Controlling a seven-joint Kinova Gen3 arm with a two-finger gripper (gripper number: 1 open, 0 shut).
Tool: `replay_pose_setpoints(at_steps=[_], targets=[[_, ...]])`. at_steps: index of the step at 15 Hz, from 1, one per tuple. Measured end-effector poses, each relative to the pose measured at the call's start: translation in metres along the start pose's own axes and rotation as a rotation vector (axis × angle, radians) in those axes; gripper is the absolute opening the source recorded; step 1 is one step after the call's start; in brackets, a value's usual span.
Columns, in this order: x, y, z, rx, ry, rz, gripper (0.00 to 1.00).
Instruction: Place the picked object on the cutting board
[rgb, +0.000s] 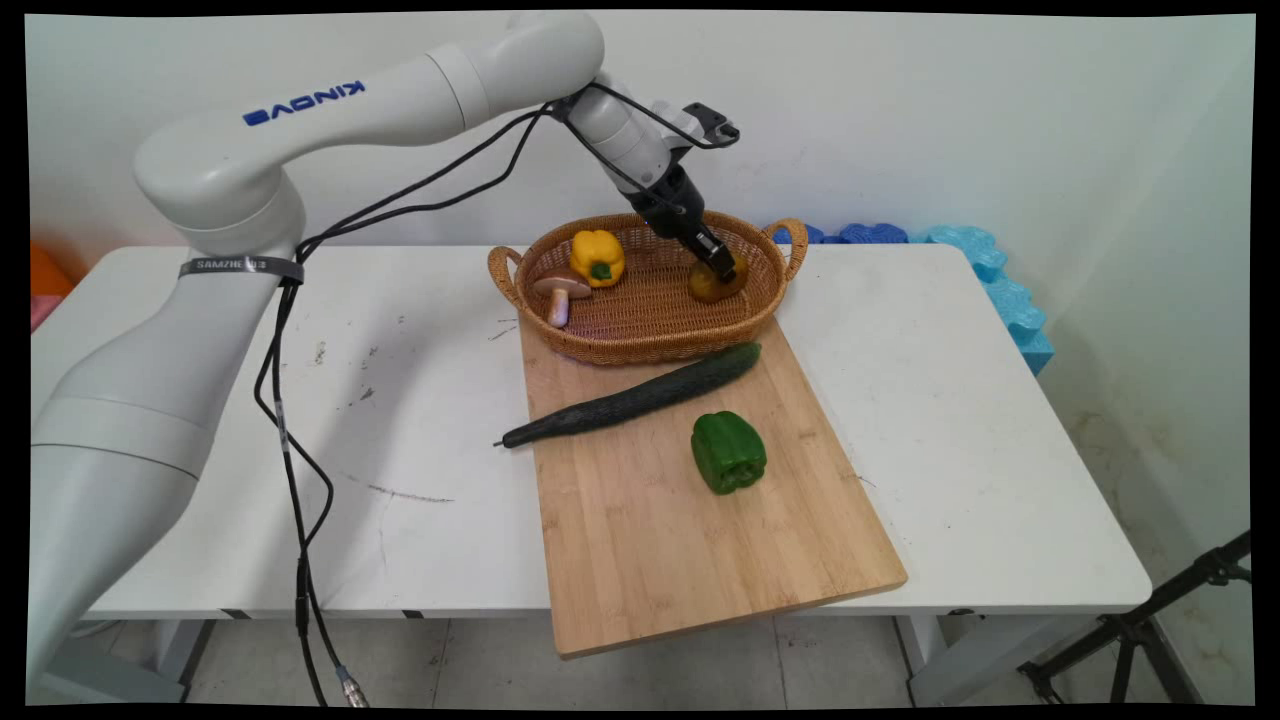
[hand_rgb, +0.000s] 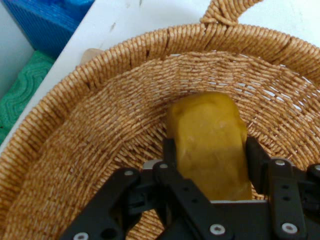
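My gripper (rgb: 720, 268) reaches down into the right end of a woven wicker basket (rgb: 640, 345) at the back of the table. It is shut on a yellow-brown potato (rgb: 708, 288) that rests on or just above the basket floor. In the hand view the potato (hand_rgb: 207, 125) fills the gap between the two black fingers (hand_rgb: 169, 150), which press on its sides, with the basket wall (hand_rgb: 100, 100) curving round behind it. A yellow bell pepper (rgb: 597, 257) and a brown mushroom (rgb: 560, 292) lie in the basket's left half.
A wooden cutting board (rgb: 680, 540) runs from the basket to beyond the table's near edge. On it lie a long dark cucumber (rgb: 640, 396) and a green bell pepper (rgb: 728, 452). Blue foam mats (rgb: 990, 270) lean behind the right corner. A black tripod (rgb: 1150, 620) stands at lower right.
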Motion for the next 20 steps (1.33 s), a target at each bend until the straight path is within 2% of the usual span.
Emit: replay_pose_setpoints(at_steps=[5,9,14,20], targets=[[-0.002,0.003,-0.004,0.004,0.000,0.014,0.00],[0.001,0.010,-0.024,0.024,0.023,0.017,0.00],[0.004,0.033,-0.083,0.055,0.076,0.019,0.00],[-0.008,0.067,-0.143,0.050,0.113,0.039,0.00]])
